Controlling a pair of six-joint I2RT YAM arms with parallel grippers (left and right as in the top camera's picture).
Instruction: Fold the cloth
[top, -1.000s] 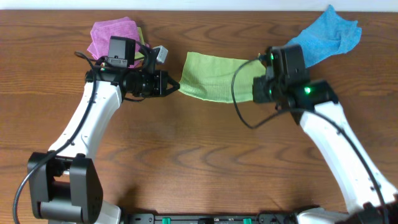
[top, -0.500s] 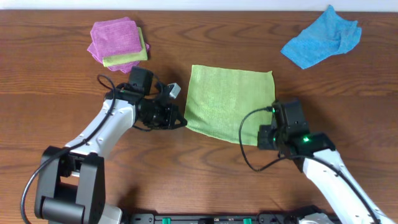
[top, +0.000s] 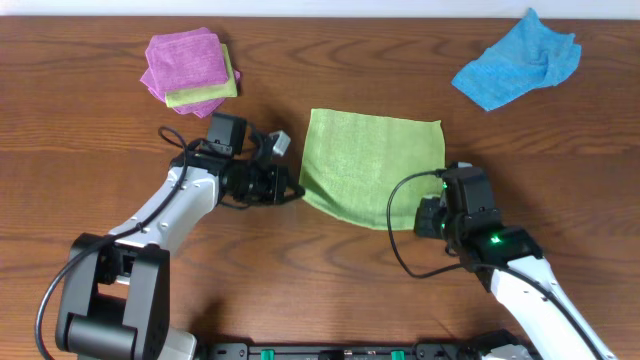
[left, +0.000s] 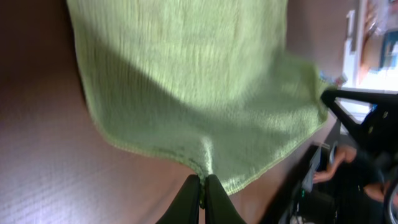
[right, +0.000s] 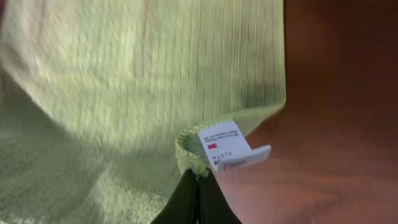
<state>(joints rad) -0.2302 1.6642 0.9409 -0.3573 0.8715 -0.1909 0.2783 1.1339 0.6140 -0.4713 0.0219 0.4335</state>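
The yellow-green cloth lies spread on the table centre. My left gripper is shut on its near left corner; the left wrist view shows the cloth stretching away from the closed fingers. My right gripper is shut on its near right corner; the right wrist view shows the cloth and its white label pinched at the fingers.
A stack of purple cloths with a small green one between them sits at the back left. A bright blue cloth lies crumpled at the back right. Wooden table all round.
Both grippers pulled the cloth's near edge toward the front, so the cloth went from a narrow raised strip at the back to a spread sheet; in the last half second it shifted only slightly.
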